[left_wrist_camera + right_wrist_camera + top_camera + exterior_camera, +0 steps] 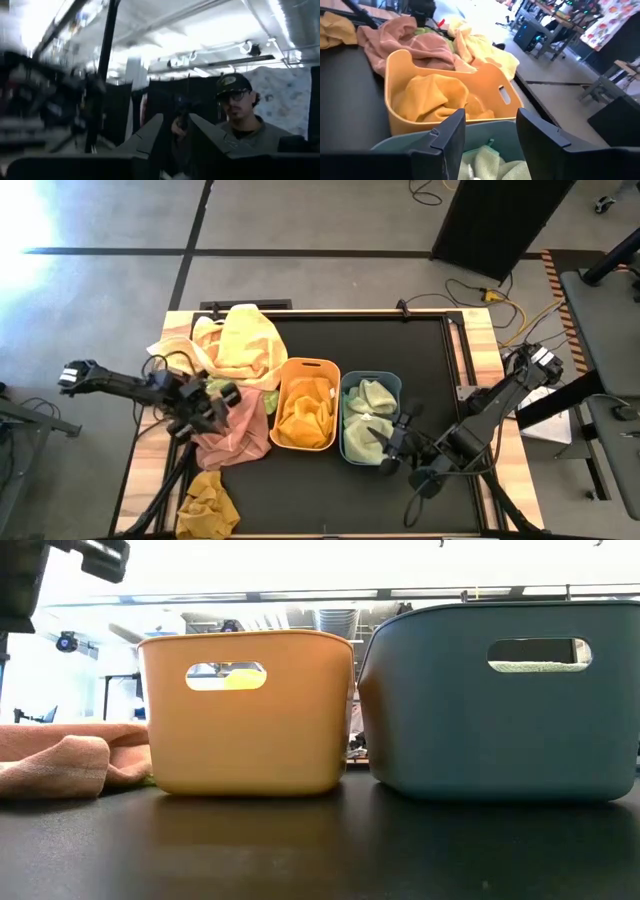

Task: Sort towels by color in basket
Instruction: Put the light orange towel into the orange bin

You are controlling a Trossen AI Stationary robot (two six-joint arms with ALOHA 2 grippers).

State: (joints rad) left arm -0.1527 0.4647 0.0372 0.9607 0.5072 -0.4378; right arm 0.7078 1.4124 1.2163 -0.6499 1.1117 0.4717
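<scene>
Two tubs sit side by side mid-tabletop [400,330]: the orange basket [305,367] and the teal basket [372,380] to its right, nearly touching. The orange one has mustard-orange towels [305,415] bunched inside, the teal one has pale green towels [365,425].

My left pincer [222,395] sits just left of the orange basket, right above the salmon pink towel [240,435] that's heaped against the basket's outer wall. From the wrist view the fingers [147,137] stand a narrow gap apart with no cloth between them, and it's aimed up at the room, where a person [240,120] in a cap and glasses shows.

My right pincer [392,442] hovers over the teal basket's near right rim, fingers [451,132] spread fairly wide, nothing in them, green cloth just below.

The rest of the pile: a pale yellow towel [245,340] draped at the back-left corner, and another mustard-orange towel [207,505] crumpled by the front-left edge, well apart from the baskets.
</scene>
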